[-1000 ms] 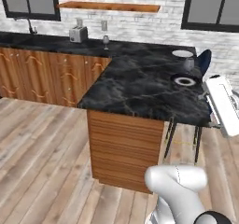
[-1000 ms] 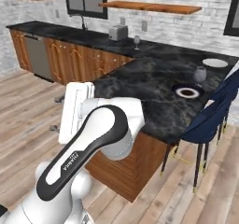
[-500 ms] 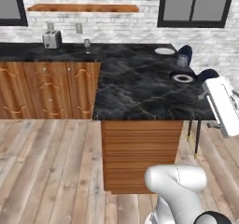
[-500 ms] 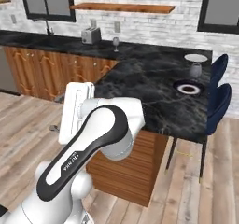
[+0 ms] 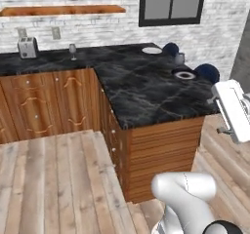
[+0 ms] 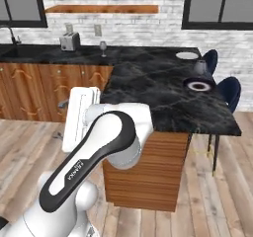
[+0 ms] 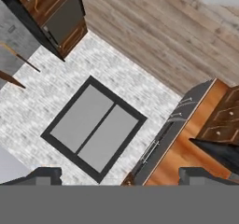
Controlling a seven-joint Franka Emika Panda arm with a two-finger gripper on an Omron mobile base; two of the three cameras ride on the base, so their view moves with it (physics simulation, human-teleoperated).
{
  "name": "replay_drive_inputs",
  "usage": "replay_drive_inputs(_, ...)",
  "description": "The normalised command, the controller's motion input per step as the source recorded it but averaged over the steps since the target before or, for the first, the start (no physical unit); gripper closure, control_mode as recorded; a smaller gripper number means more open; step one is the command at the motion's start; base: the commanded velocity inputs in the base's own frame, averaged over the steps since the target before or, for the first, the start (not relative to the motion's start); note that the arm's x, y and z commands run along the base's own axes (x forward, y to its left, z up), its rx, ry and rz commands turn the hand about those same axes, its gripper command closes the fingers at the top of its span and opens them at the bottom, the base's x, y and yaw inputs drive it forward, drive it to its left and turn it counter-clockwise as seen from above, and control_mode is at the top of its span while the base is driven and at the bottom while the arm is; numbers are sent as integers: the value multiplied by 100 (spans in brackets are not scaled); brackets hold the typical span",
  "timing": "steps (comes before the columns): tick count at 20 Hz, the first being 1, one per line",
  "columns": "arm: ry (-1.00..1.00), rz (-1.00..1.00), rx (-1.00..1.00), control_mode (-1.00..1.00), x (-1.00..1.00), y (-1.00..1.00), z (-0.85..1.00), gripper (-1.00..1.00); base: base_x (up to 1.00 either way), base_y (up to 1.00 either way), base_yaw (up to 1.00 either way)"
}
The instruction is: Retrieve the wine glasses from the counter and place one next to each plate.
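One wine glass stands near the toaster, another between both plates.

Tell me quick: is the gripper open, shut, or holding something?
Gripper: open, jaws wide apart, nothing between them.

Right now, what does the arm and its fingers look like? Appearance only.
The arm is glossy white with rounded shells, a black band running down the upper link with small white lettering, and white joints. The hand is a flat white block. The fingers are small, dark and squared. No loose cables show.
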Motion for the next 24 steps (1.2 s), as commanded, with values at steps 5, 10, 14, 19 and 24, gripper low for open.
replay_drive_inputs(5, 0, 0, 0, 100, 0, 0, 0, -100, 0, 100, -36)
replay_drive_inputs(10, 0, 0, 0, 100, 0, 0, 0, -100, 0, 100, -11)
replay_drive_inputs(14, 0, 0, 0, 100, 0, 0, 0, -100, -11, 100, 18)
replay_drive_inputs(19, 0, 0, 0, 100, 0, 0, 0, -100, 85, 98, 11)
replay_drive_inputs(24, 0, 0, 0, 100, 0, 0, 0, -100, 100, 2, 17)
